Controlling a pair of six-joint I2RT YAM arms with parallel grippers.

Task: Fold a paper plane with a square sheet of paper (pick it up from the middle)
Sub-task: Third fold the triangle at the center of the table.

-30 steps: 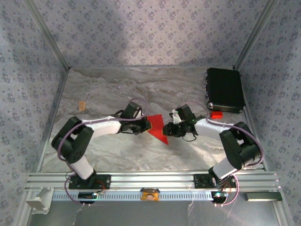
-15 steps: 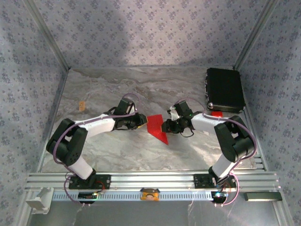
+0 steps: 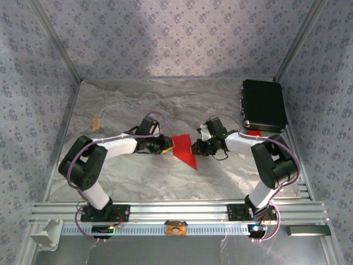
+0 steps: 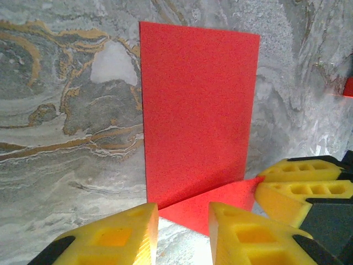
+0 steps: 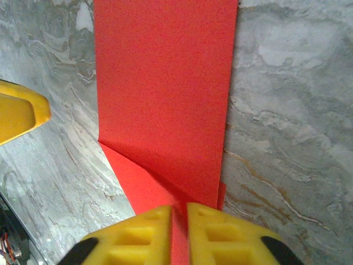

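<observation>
The square sheet of paper (image 3: 185, 150) lies mid-table as bright red, partly folded paper: a rectangular flap over a pointed lower layer (image 4: 198, 110). My right gripper (image 3: 194, 148) is at its right edge, and its yellow jaws (image 5: 179, 234) are shut on the red edge that runs between them. My left gripper (image 3: 168, 144) is at the paper's left side. Its jaws (image 4: 183, 234) stand open, with the paper's lower point just beyond the gap and nothing pinched. The right gripper's fingers (image 4: 292, 190) touch the paper's corner in the left wrist view.
A black case (image 3: 263, 105) sits at the back right, with a small chunky red piece (image 3: 253, 133) in front of it. A small tan object (image 3: 96, 123) lies at the left. Metal frame rails and patterned walls enclose the marbled table (image 3: 138, 182).
The right gripper's jaws have closed on the paper's edge. The left gripper's jaws have opened off the paper. Both grippers have shifted slightly; the paper has stayed in place.
</observation>
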